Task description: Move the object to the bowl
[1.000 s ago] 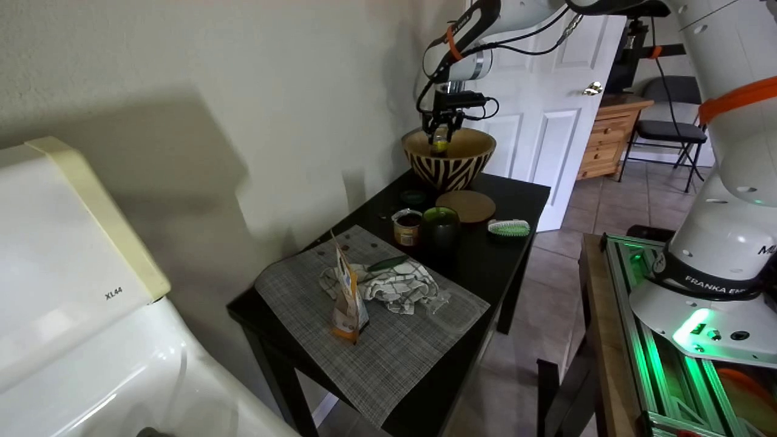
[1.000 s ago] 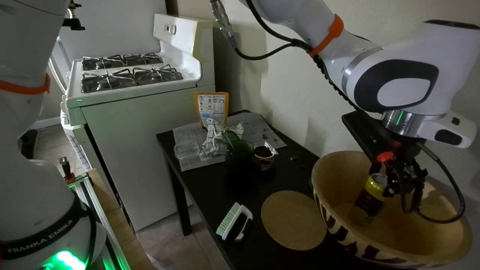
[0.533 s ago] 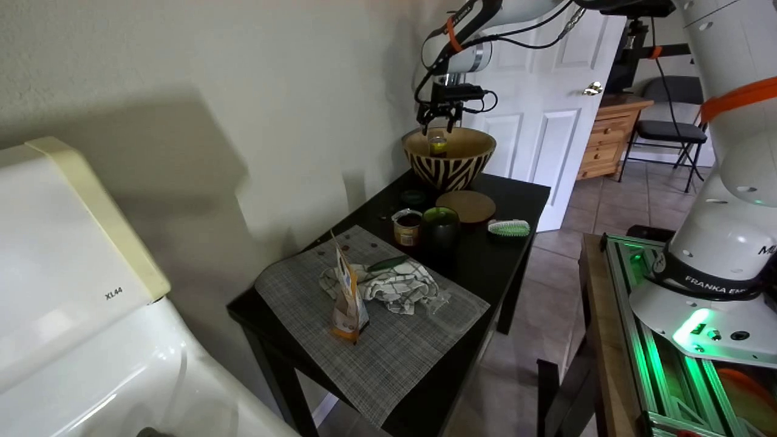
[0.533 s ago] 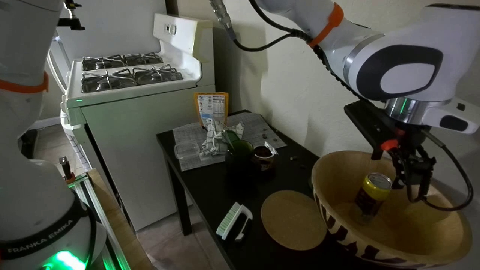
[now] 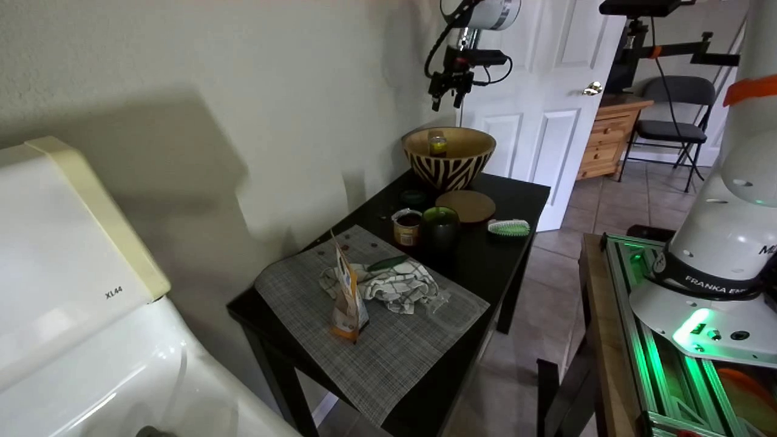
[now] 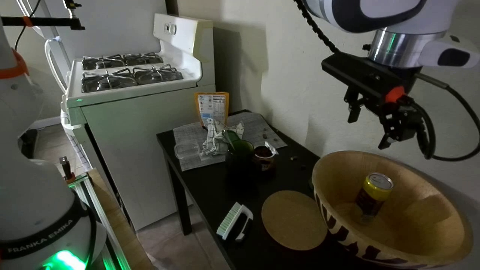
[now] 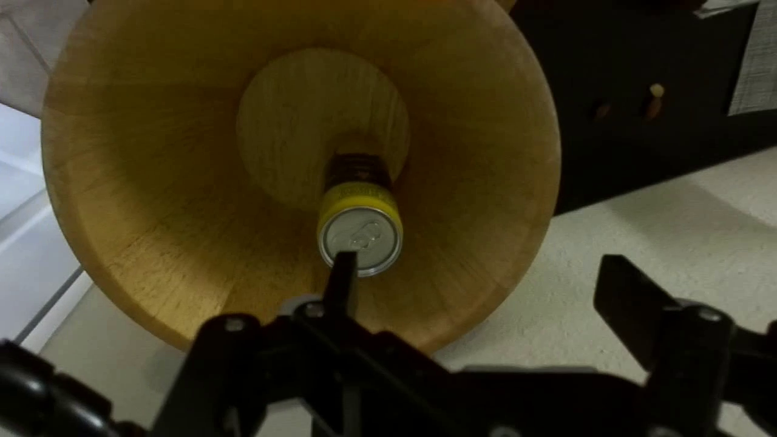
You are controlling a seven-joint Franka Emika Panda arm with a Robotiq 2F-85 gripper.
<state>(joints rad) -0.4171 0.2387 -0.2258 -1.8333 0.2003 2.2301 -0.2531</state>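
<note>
In the wrist view a drink can (image 7: pixel 359 209) sits inside the zebra-striped wooden bowl (image 7: pixel 485 170), between four and five o'clock from centre. Likely thin metal: smooth, slippery if damp, easily dented; weight I can't judge. Best pinched across the yellow band (image 7: pixel 357 193). At the can's twelve o'clock in an exterior view, the tool (image 6: pixel 368 130) hangs wide and empty.

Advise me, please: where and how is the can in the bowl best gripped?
I would grip the can by its yellow band, coming from above: the lid faces up, and the bowl surrounds the can, likely hindering a sideways approach. Being round, it should let the gripper close on opposite sides.
</note>
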